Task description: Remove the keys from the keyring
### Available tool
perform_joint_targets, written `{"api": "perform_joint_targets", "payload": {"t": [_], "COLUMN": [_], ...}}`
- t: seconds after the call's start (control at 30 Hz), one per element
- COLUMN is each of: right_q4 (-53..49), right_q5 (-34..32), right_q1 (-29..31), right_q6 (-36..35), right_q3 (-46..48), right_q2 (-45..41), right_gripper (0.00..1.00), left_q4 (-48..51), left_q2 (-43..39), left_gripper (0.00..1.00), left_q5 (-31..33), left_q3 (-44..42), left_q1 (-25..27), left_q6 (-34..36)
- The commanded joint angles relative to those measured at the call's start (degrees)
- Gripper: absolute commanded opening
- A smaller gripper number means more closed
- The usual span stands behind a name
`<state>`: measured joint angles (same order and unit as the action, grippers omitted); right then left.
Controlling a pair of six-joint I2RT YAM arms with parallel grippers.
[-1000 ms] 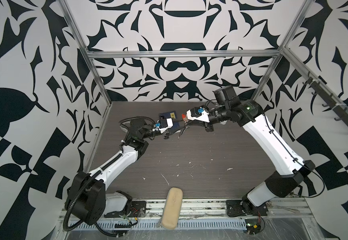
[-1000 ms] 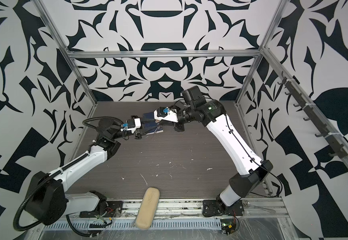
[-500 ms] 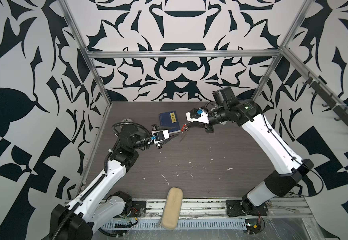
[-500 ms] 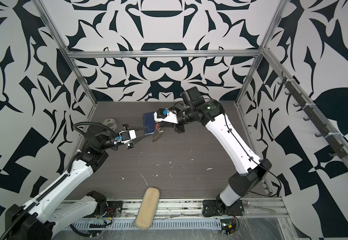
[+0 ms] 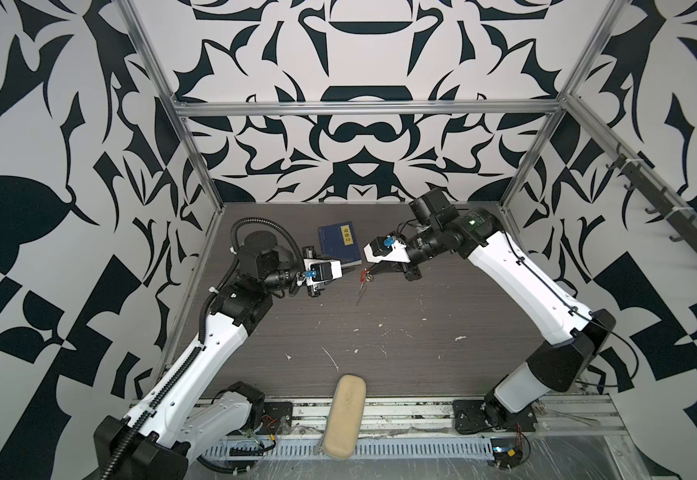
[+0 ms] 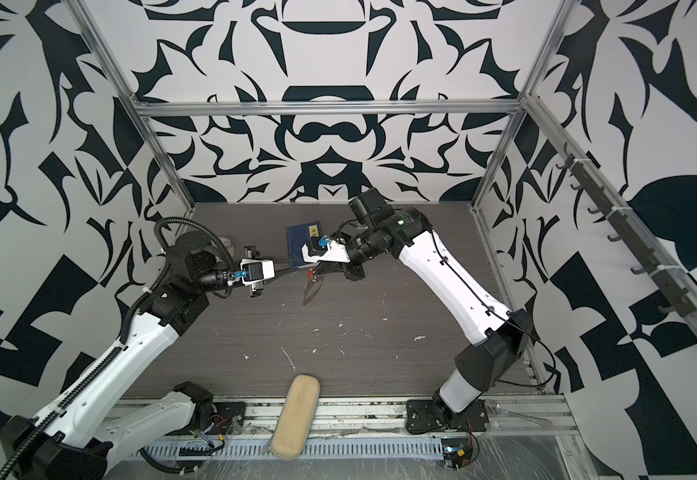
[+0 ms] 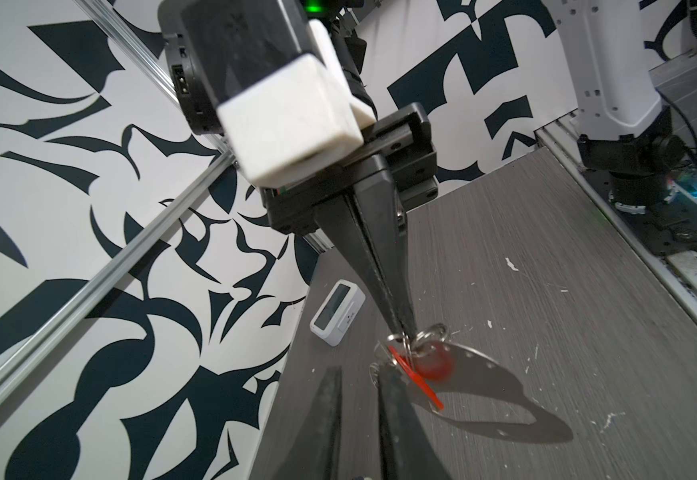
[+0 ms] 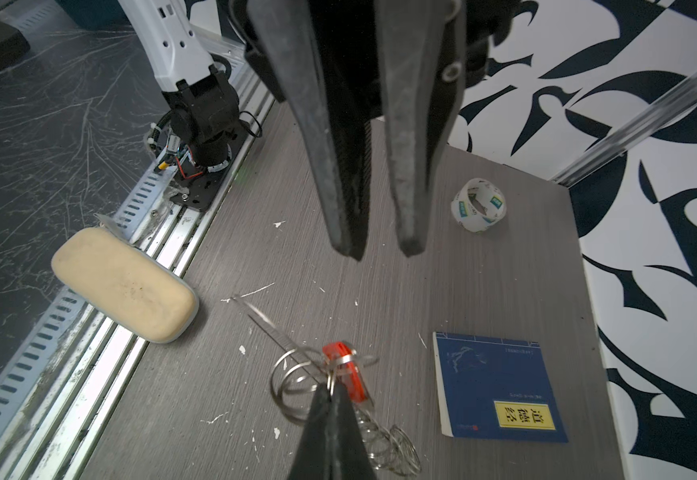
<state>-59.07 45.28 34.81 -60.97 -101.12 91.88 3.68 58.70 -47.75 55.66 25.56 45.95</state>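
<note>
Bare table [image 5: 400,353] centre — book [image 5: 340,245], tape roll [image 8: 478,205] far side, case [image 5: 344,415] near edge.

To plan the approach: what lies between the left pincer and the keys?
Nothing: the right wrist view shows only bare tabletop between the left pincer and the keys.

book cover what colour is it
The book is dark blue with a yellow label, clearest in the right wrist view.

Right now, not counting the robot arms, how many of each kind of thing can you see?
blue book: 1
tape roll: 1
beige case: 1
white gadget with a screen: 1
key bunch with a red tag: 1
Total: 5
</note>
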Motion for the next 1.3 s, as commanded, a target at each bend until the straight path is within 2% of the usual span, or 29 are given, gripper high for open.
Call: {"api": "perform_joint_targets", "payload": {"t": [0.0, 0.23, 0.4, 0.53, 0.97, 1.27], "right_q4": [2.76, 4.08, 5.09, 4.73, 6.57, 5.94], "right_q5": [2.72, 0.50, -0.80, -1.10, -2.93, -3.30], "right_q1": [0.27, 1.46, 2.74, 3.14, 5.22, 6.25], "right_q6": [-1.25, -4.82, -7.18, -9.25, -13.22, -13.56], "right_q3": [0.61, 2.46, 4.17, 4.27, 6.01, 5.58], "right_q2": [-2.14, -2.52, -3.36, -3.54, -5.78, -5.50], "right_gripper": [0.00, 0.00, 0.00, 0.00, 0.00, 0.00], "left_q4": [9.42, 14.68, 15.70, 20.27, 29.64, 28.98], "left_q2": [0.69, 1.43, 2.52, 4.31, 6.88, 8.12], "left_gripper": [0.20, 0.29, 0.32, 0.35, 0.34, 0.34], "left_q5": [-5.15, -7.53, -8.91, -10.00, -9.65, -9.65], "left_q3": [2.84, 3.69, 4.97, 7.47, 10.69, 12.14], "left_q1": [-0.31, -0.33, -0.31, -0.34, -0.26, -0.24], "left_q6": [3.66, 6.23, 6.92, 10.05, 17.78, 18.60]}}
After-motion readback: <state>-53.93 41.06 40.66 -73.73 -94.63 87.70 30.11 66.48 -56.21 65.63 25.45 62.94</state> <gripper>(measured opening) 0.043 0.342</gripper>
